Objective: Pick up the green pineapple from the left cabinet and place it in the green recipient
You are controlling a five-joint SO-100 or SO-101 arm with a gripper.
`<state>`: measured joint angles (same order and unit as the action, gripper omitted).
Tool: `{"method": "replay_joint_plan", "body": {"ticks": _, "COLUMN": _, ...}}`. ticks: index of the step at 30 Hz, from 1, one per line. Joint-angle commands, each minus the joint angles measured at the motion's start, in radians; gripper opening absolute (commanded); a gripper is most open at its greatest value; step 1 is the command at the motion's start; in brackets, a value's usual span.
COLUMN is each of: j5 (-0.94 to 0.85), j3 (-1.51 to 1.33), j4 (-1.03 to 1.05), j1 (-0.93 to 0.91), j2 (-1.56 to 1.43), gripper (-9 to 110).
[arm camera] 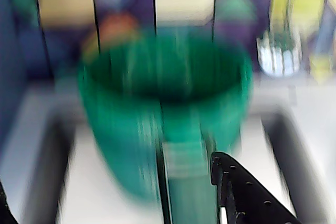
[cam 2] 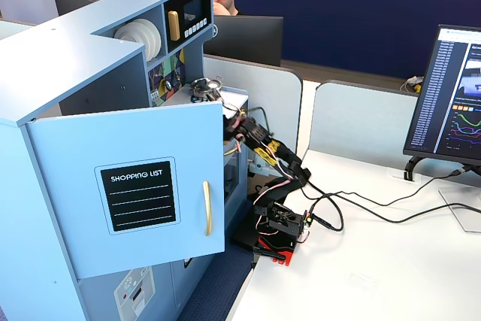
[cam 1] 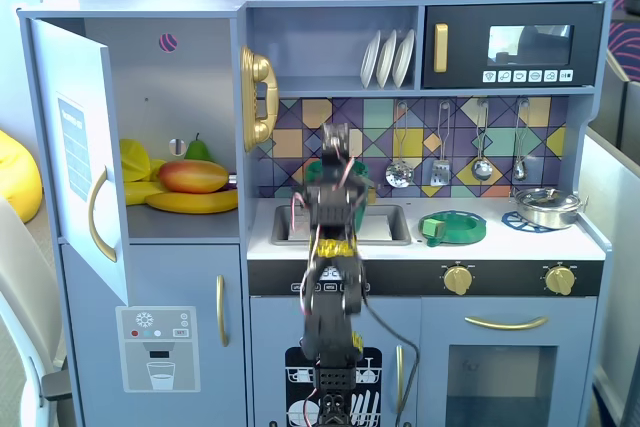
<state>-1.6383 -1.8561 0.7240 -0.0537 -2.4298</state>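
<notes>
The green pineapple shows in no view. The left cabinet (cam 1: 180, 87) stands open, its door (cam 1: 72, 137) swung out with the curved yellow handle. The green recipient (arm camera: 131, 114), a dark green pot with a strap handle, fills the blurred wrist view and stands in the sink; in a fixed view (cam 1: 316, 169) it is mostly hidden behind the arm. My gripper (arm camera: 107, 174) is just in front of the pot, jaws wide apart, with the pot's handle between them and nothing held. It also shows in both fixed views (cam 1: 338, 142) (cam 2: 230, 130).
In the cabinet lie a mango (cam 1: 193, 176), bananas (cam 1: 190, 203) and a green pear (cam 1: 198, 149). A flat green dish (cam 1: 452, 227) and a metal pan (cam 1: 547, 206) sit on the counter. The open door (cam 2: 139, 195) juts out beside the arm.
</notes>
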Motion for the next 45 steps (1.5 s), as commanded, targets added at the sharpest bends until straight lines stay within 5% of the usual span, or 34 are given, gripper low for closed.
{"method": "replay_joint_plan", "body": {"ticks": 1, "j5": -0.002, "j3": -0.336, "j4": 0.026, "j1": -0.023, "j2": -0.288, "gripper": 45}}
{"method": "replay_joint_plan", "body": {"ticks": 16, "j5": -0.011, "j3": -1.072, "j4": 0.256, "j1": -0.011, "j2": -0.730, "gripper": 37}}
{"method": "replay_joint_plan", "body": {"ticks": 30, "j5": 0.055, "j3": -1.140, "j4": 0.802, "j1": 0.015, "j2": -0.749, "gripper": 12}}
{"method": "replay_joint_plan", "body": {"ticks": 33, "j5": 0.138, "j3": -1.141, "j4": 0.807, "j1": 0.026, "j2": -0.749, "gripper": 0}}
{"method": "replay_joint_plan", "body": {"ticks": 45, "j5": 0.132, "j3": -1.141, "j4": 0.807, "j1": 0.023, "j2": -0.749, "gripper": 1}}
